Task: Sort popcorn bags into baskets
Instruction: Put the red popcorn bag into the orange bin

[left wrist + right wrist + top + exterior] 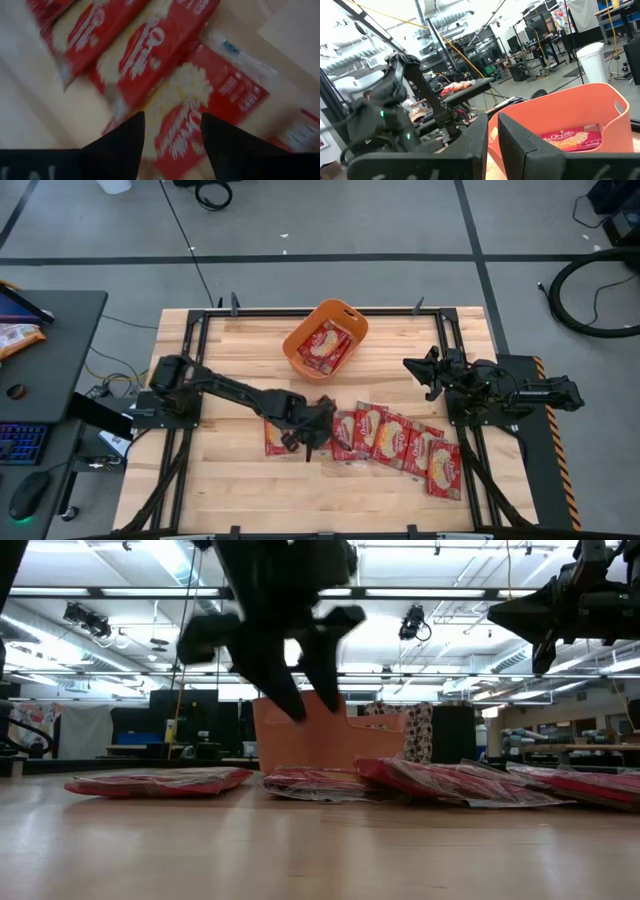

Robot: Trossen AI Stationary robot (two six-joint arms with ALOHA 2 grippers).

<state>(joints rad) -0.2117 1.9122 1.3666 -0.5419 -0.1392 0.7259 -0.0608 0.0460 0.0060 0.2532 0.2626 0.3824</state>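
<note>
Several red popcorn bags lie flat in an overlapping row on the table's near right (400,445) (450,780) (150,45). Two more bags lie apart to their left. The orange tub (297,345) (300,745) (600,100) stands near the far edge with bags inside (326,345) (572,139). My left gripper (318,430) (300,690) (172,145) hangs open above the row's left end, clear of the bag below it (180,110). My right gripper (425,375) (530,635) (493,145) waits raised at the right, its fingers a narrow gap apart, empty.
A transparent wrapper edge (345,468) shows at the near side of the row. Bare wood lies along the near edge (230,490) and between tub and row (390,380). A black frame rail (190,370) borders the table. A desk with a keyboard (25,442) stands off to the left.
</note>
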